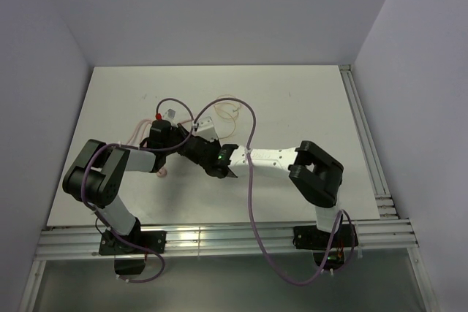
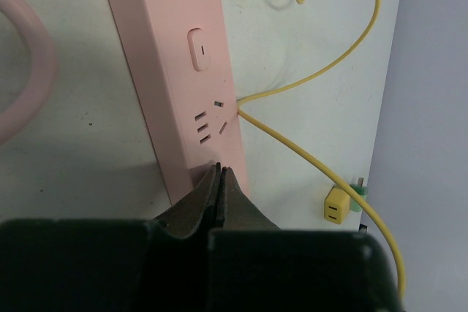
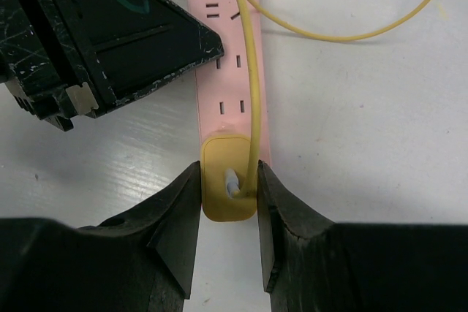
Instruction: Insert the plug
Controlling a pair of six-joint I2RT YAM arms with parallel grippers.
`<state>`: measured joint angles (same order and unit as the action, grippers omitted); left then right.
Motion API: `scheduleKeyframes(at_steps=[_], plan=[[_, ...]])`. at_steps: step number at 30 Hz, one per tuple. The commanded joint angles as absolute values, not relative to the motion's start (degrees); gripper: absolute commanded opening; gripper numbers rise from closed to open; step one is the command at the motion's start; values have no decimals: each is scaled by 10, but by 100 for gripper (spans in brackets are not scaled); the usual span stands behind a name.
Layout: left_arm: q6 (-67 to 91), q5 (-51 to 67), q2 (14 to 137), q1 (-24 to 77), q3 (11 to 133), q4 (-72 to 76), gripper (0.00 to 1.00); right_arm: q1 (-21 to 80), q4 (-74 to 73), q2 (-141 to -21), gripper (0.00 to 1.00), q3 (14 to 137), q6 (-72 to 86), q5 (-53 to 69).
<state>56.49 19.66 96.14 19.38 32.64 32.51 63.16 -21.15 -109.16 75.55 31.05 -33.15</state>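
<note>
From the right wrist, I see my right pincer (image 3: 228, 177) gripping the yellow plug (image 3: 219, 153), one finger on each side. The plug sits on the near end of the pink power strip (image 3: 219, 85). I cannot tell if its pins are in the holes yet. I think the job now is to push it in. To do that well, I would press straight down, keep the plug flat and not let it twist in my grip. The yellow cord (image 3: 252, 71) comes out of the plug's back and runs up over the strip. It should stay loose, so it does not tug the plug to one side.

From the left wrist, my left pincer (image 2: 219, 177) is closed with nothing in it. Its tips rest partway along the strip. That is good, I think: it can hold the strip down while I push. The cord crosses beside the holes here. A small yellow block (image 2: 336, 206) with a green bit (image 2: 358, 191) lies to the right, apart from the strip. A thick pink cord (image 2: 33, 71) curves on the left.

From the top, both arms meet in the middle of the counter (image 1: 307, 107). A purple cable (image 1: 252, 202) hangs over them. The arms are very close, so they could bump.
</note>
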Motion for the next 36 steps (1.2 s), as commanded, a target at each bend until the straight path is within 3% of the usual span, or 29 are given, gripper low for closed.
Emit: scheduleKeyframes(at_steps=[1, 14, 19, 23, 25, 29, 31, 33, 34, 36], plan=[[546, 187, 977, 199, 301, 226, 0, 637, -237, -1145, 0, 688, 361, -301], [543, 189, 966, 200, 300, 221, 0, 622, -238, -1129, 2, 743, 276, -257], [541, 185, 959, 200, 298, 216, 0, 617, -221, -1098, 30, 732, 262, -239], [541, 187, 962, 200, 300, 218, 0, 608, -221, -1079, 62, 741, 251, -230], [542, 189, 962, 200, 301, 219, 0, 606, -228, -1075, 70, 755, 244, -234], [541, 187, 955, 200, 305, 212, 1, 601, -243, -1035, 73, 765, 242, -232], [537, 183, 943, 200, 308, 199, 4, 599, -252, -1013, 76, 763, 244, -224], [533, 174, 930, 200, 309, 179, 16, 595, -274, -983, 76, 759, 249, -222], [528, 169, 914, 200, 309, 174, 30, 593, -283, -971, 76, 755, 253, -223], [524, 155, 893, 200, 305, 160, 44, 584, -301, -934, 76, 733, 258, -228]])
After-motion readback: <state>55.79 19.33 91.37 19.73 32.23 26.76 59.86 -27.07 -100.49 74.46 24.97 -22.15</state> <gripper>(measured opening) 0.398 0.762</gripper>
